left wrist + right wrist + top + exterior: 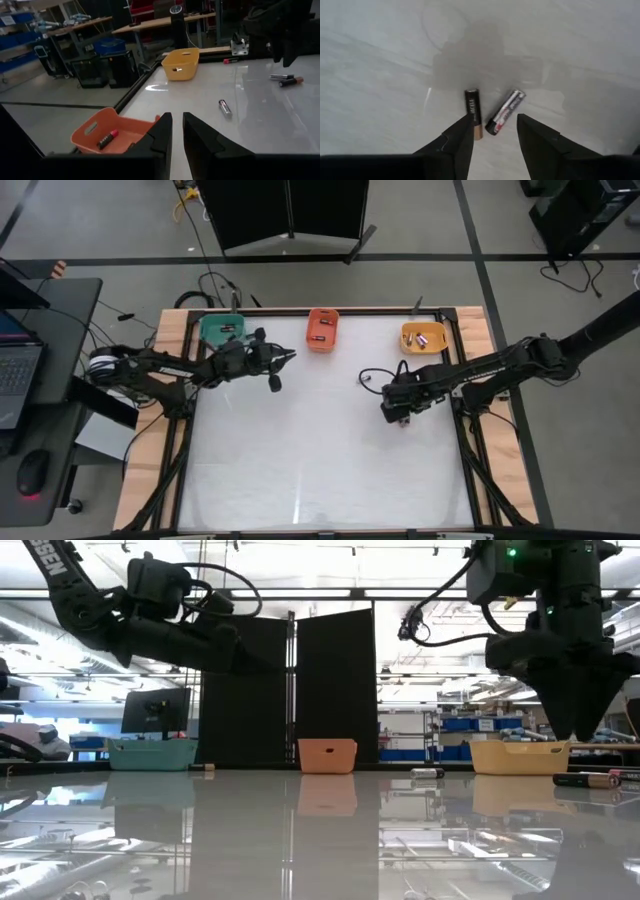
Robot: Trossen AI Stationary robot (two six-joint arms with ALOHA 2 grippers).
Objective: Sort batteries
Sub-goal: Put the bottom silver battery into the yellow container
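Note:
My right gripper (493, 131) is open and points down above two batteries that lie side by side on the table, a black one with a copper end (473, 114) and a black-and-silver one (505, 112). In the low view its fingertips (578, 730) hang clear above them (590, 780). My left gripper (177, 131) hovers, open by a narrow gap, between the green bin (222, 330) and the orange bin (112, 131), in which a red-ended battery (107, 139) lies. Another battery (225, 107) lies on the table toward the yellow bin (182, 64).
The three bins stand in a row along the table's far edge, the yellow one (422, 338) with batteries in it. A small battery (208, 768) lies near the green bin, another (230, 60) by the table's frame. The near half of the white table (320, 470) is bare.

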